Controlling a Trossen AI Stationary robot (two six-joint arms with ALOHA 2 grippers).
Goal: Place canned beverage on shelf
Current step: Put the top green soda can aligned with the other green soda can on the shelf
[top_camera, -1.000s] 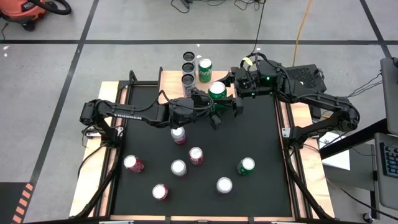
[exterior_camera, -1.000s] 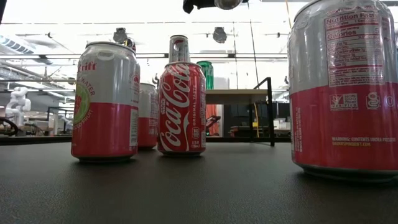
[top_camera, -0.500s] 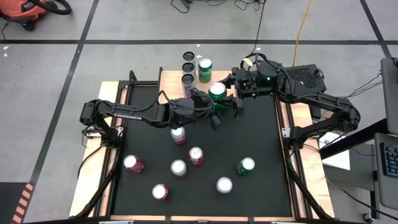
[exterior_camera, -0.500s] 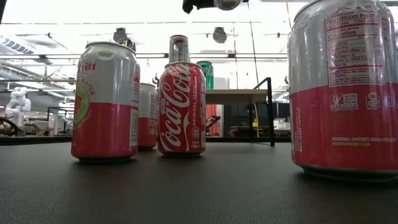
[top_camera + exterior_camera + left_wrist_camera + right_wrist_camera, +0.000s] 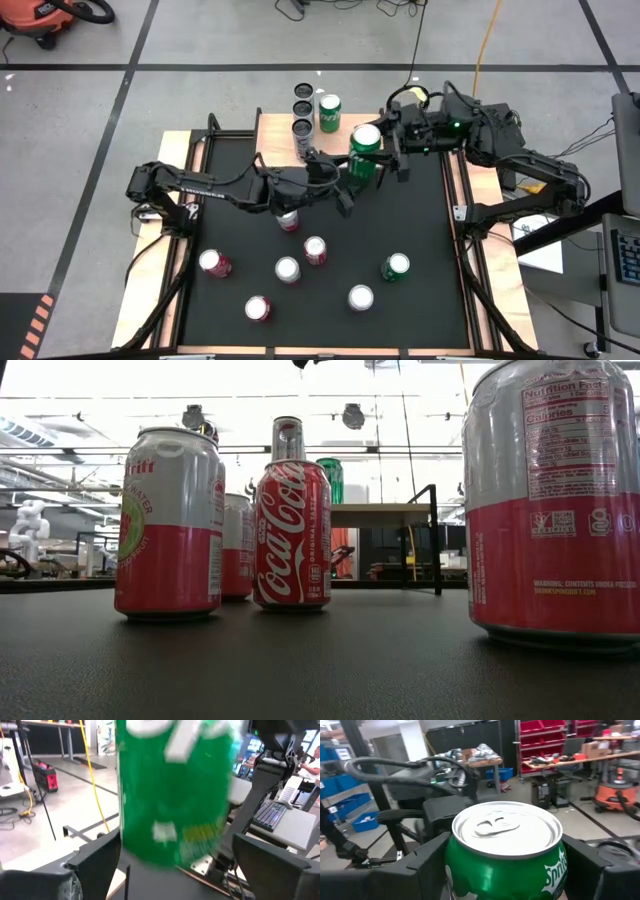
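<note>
1. Spanning the middle, the black table top (image 5: 420, 240) carries seven loose cans (image 5: 287, 269) near the front.
2. The shelf (image 5: 290, 125), at the far edge, holds four cans.
3. The right gripper (image 5: 378, 160) pinches the green Sprite can (image 5: 365, 140), lifted near the shelf.
4. The left gripper (image 5: 345, 185), fingers spread, flanks that can without gripping it.

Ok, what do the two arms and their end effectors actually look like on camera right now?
Both arms are black, jointed tube segments with loose black cables looped along them. The left arm carries small white lettering on its upper link. The right arm shows a small green indicator light near its wrist and a yellow tag by the cabling. The left end effector and right end effector have flat, blocky matte-black fingers.
</note>
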